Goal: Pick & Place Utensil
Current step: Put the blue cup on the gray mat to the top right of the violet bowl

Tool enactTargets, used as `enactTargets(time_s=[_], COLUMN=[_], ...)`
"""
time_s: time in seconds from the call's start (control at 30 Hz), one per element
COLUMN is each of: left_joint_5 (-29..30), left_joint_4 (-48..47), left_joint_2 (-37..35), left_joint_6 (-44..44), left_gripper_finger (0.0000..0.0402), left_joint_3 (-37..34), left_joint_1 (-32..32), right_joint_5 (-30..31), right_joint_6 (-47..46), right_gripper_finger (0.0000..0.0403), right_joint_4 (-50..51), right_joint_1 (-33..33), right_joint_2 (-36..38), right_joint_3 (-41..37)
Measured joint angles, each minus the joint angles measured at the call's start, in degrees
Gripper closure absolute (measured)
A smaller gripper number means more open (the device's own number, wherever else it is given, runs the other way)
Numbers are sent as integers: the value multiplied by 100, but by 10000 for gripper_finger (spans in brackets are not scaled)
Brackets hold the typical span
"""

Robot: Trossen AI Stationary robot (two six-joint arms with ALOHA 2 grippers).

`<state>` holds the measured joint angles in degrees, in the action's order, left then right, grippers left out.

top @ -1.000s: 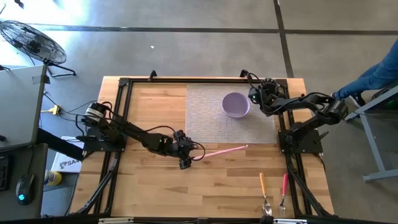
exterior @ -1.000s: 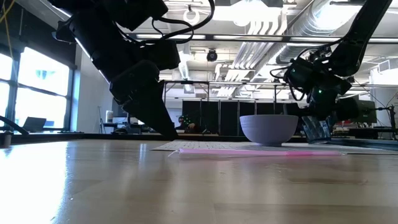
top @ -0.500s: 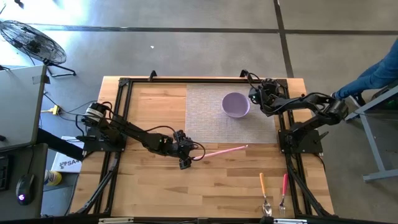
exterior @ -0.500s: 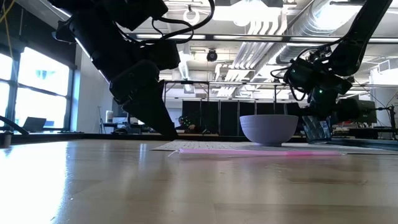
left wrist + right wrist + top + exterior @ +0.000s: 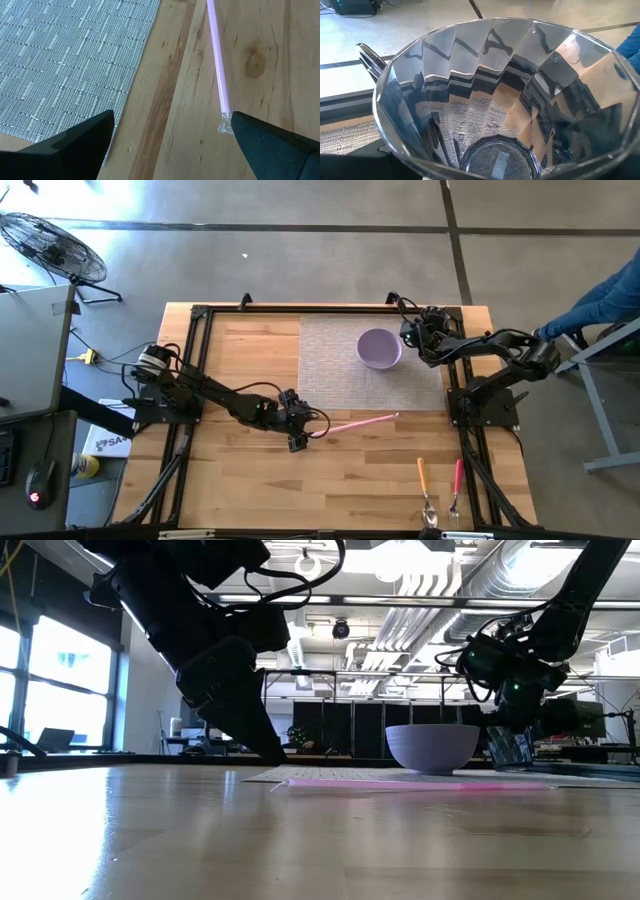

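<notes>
A thin pink straw-like utensil (image 5: 358, 422) lies flat on the wood just off the grey placemat's near edge; it also shows in the low view (image 5: 420, 783). My left gripper (image 5: 296, 432) is low over the table at the utensil's left end and is open. In its wrist view (image 5: 170, 145) the utensil's wrapped tip (image 5: 223, 127) lies just inside one finger (image 5: 270, 145); whether they touch, I cannot tell. My right gripper (image 5: 420, 337) stands right of the purple bowl (image 5: 379, 347), shut on a clear faceted glass (image 5: 485, 100). My right gripper comes at the clear glass at a slant, so its wrist view looks slantwise into the glass's open mouth (image 5: 470, 30). The glass's own rim and wall hide where the fingers meet it. The glass (image 5: 510, 748) stands upright on the placemat.
The placemat (image 5: 330, 370) covers the far middle of the table, and the bowl (image 5: 432, 747) sits on it. An orange-handled spoon (image 5: 422, 480) and a pink-handled fork (image 5: 457, 480) lie near the table's near right edge. A person's sleeve (image 5: 600, 300) shows beyond the right edge.
</notes>
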<state>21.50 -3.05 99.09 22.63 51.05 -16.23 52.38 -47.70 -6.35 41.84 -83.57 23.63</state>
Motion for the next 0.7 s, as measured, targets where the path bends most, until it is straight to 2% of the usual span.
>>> enactTargets(time_s=[0.13,0.27,0.7], left_joint_5=[0,0,7], left_joint_4=[-1,0,-2], left_joint_2=[0,0,0], left_joint_6=[-1,0,-2], left_gripper_finger=[5,5,5], left_joint_3=[0,0,0], left_joint_1=[0,0,0], right_joint_5=[2,-10,-574], right_joint_6=[9,12,10], right_gripper_finger=[33,11,6], right_joint_4=[2,10,303], right_joint_1=[1,1,5], right_joint_2=[0,-2,109], right_joint_3=[0,-1,-21])
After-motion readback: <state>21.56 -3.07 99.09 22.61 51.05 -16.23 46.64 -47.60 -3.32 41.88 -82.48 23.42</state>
